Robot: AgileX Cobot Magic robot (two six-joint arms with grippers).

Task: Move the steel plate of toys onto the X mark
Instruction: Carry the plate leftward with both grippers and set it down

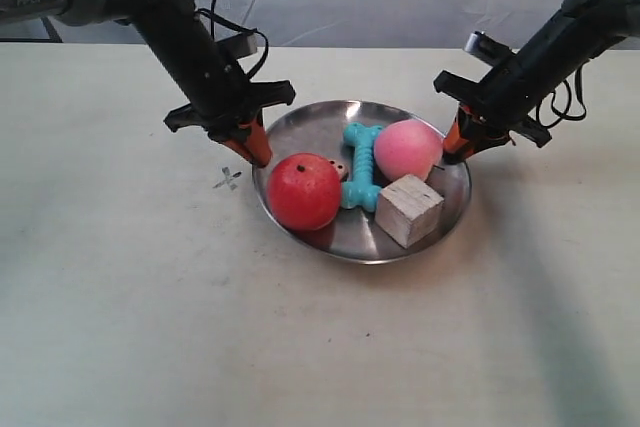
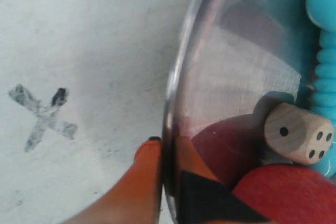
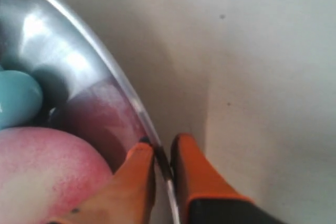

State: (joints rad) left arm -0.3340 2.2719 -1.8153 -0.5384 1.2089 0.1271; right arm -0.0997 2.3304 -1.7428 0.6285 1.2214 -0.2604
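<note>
On the table (image 1: 120, 327), the steel plate (image 1: 312, 127) sat mid-frame, opposite rims pinched by the left tool (image 2: 166, 148) and right tool (image 3: 161, 148). Uneven pulling could tilt it, spilling the red ball (image 1: 303, 190) short of the X mark (image 1: 228, 179) just left.

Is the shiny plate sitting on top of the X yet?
No, the X mark lies uncovered on the table, just beside the rim of the steel plate.
</note>
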